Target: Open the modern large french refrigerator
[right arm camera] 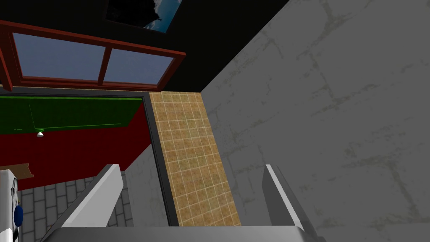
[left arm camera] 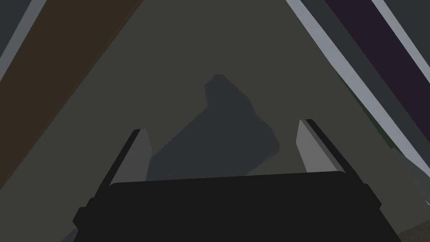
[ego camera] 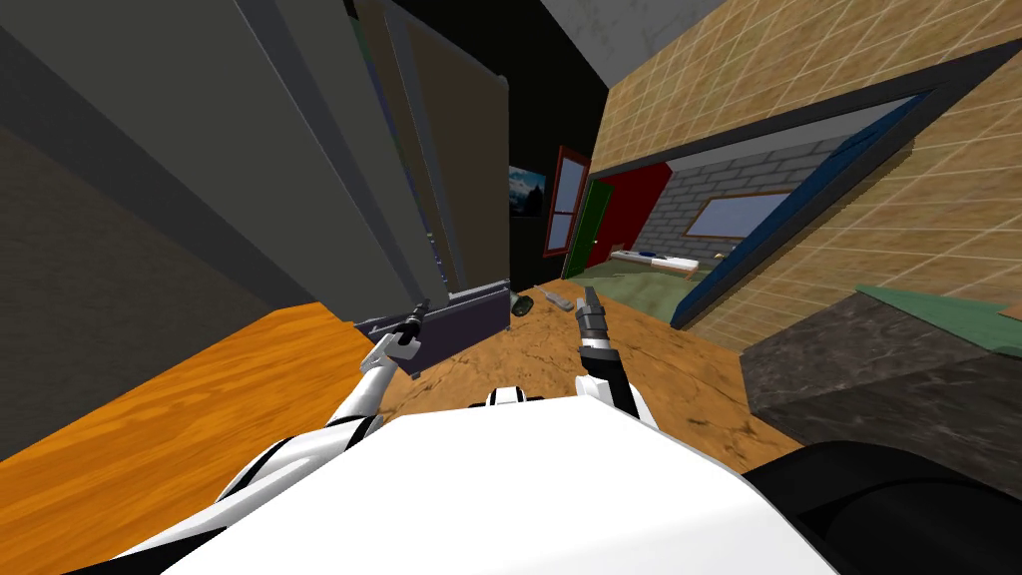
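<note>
Refrigerator (ego camera: 299, 180): tall dark grey unit on the floor (ego camera: 519, 349), ahead and to the left. Left gripper (ego camera: 420, 309) sits close to its flat grey front, fingers (left arm camera: 140, 151) apart, holding nothing. Right gripper (ego camera: 589, 294) is raised alongside, fingers (right arm camera: 100, 197) apart, holding nothing.

1. In your head view the light is soft and even: the tiled wall (ego camera: 898, 220) on the right and the orange floor (ego camera: 150, 439) near left read bright.
2. The refrigerator (ego camera: 250, 150) on the left reads dim, flat grey.
3. The wide lens splays walls toward the corners, and the whole picture is level.
4. Your left wrist view is dim, with a darker shadow (left arm camera: 218, 138) on the grey face ahead of the left claw (left arm camera: 222, 126).
5. Your right wrist view is brighter, its window (right arm camera: 58, 56) pale blue.
</note>
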Controlling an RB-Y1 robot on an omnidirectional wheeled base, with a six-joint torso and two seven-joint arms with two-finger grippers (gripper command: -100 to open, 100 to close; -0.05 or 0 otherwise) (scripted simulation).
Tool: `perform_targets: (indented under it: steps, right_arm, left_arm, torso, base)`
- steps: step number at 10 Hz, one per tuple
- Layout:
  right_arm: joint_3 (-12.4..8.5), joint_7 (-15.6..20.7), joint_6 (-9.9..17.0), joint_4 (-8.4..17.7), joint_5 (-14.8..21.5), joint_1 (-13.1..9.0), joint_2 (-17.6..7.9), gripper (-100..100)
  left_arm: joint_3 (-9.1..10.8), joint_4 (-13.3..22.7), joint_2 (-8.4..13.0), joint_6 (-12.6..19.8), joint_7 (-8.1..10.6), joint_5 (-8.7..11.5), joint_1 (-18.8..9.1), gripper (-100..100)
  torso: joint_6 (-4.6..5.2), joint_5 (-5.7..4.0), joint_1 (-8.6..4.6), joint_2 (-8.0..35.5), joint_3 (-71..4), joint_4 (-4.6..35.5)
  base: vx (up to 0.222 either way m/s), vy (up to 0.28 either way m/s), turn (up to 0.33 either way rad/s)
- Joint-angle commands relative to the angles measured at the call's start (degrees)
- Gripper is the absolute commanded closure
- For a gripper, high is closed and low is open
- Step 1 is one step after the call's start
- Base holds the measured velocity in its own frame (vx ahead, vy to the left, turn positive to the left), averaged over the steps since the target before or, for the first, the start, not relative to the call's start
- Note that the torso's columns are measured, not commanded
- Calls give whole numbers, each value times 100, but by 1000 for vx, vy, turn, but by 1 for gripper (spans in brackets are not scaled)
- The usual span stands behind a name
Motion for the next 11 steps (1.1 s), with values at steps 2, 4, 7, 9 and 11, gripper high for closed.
perform_targets:
  steps: [2, 4, 7, 9, 11]
  right_arm:
    - [0, 0, 0, 0, 0, 0, -1, 0]
    - [-1, 0, 0, 0, 0, -1, -1, 0]
    - [-2, 0, 1, 1, 0, -4, -3, 0]
    - [-3, 0, 1, 1, 0, -6, -4, 0]
    - [-2, 0, 1, 1, 0, -6, -3, 0]
  left_arm:
    - [307, 31, -57, -21, -73, -55, 71, -100]
    - [250, -14, -50, -1, -55, -43, 83, -100]
    - [18, 1, 28, -38, 58, -9, 50, 100]
    - [-216, 2, 108, -82, 170, 24, 7, 100]
    - [-450, 2, 187, -127, 282, 56, -37, 100]
  torso:
    - [-6, 2, 11, -6, -4, -1]
    - [-5, 5, 25, 26, 13, 6]
    - [11, -21, -15, 64, 37, 37]
    - [-17, -22, -9, 90, 54, 46]
    - [-43, -34, -15, 80, 48, 55]
  base:
    - [192, -125, 84]
    - [56, -34, 11]
    - [-85, 77, -77]
    - [-265, 210, -170]
    - [-269, 183, -126]
